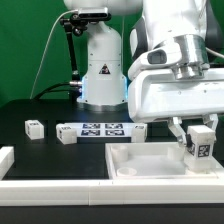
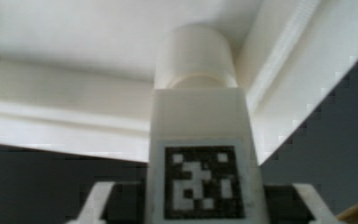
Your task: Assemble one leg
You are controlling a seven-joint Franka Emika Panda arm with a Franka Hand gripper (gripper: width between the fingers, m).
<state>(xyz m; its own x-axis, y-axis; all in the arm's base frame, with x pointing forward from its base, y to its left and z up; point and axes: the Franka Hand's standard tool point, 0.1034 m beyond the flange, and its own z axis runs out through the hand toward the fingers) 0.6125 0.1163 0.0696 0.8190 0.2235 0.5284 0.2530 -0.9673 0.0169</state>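
Note:
A white leg (image 1: 200, 142) with a black-and-white tag on its face is held between my gripper's fingers (image 1: 178, 131) at the exterior view's right. It stands on the large white recessed piece (image 1: 150, 160), at its right part. My gripper (image 1: 197, 132) is shut on the leg. In the wrist view the leg (image 2: 202, 120) fills the middle, its end on the round socket at an inner corner of the white recessed piece (image 2: 87, 80). My gripper (image 2: 197, 205) clamps the tagged end.
The marker board (image 1: 103, 129) lies behind the recessed piece. Three more white legs lie on the black table, one (image 1: 33, 127) at the exterior view's left and one (image 1: 66, 134) at each end of the board. A white part (image 1: 4, 160) sits at the left edge.

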